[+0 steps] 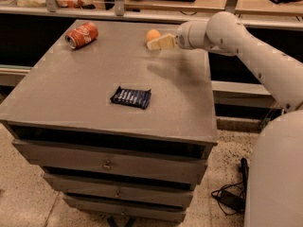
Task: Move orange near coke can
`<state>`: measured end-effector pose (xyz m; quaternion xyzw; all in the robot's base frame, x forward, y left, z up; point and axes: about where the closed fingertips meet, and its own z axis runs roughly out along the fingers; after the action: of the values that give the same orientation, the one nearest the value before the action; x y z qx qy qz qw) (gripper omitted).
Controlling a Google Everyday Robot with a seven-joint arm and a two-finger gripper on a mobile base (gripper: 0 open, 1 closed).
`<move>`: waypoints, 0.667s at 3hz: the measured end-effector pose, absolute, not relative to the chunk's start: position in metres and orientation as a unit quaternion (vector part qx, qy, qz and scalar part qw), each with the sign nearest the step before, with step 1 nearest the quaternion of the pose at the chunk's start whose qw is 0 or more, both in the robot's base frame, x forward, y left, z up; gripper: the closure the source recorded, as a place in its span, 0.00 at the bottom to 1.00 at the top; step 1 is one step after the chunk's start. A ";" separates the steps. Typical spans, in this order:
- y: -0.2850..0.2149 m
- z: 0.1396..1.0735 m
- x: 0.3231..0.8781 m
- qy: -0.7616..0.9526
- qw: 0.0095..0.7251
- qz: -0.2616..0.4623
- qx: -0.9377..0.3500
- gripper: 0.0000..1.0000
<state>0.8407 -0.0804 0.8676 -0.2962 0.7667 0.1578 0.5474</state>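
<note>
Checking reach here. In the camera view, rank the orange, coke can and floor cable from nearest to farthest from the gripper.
From the gripper, over the table's far side:
1. Orange, just beside it.
2. Coke can, lying at the far left corner.
3. Cable, on the floor, lower right.
</note>
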 end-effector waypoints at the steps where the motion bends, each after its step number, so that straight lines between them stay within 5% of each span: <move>1: -0.067 0.871 0.845 0.762 0.537 0.185 -0.311 0.00; 2: -0.059 0.872 0.847 0.759 0.532 0.200 -0.319 0.00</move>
<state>0.8471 -0.0591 0.8722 -0.3189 0.7587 0.2002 0.5316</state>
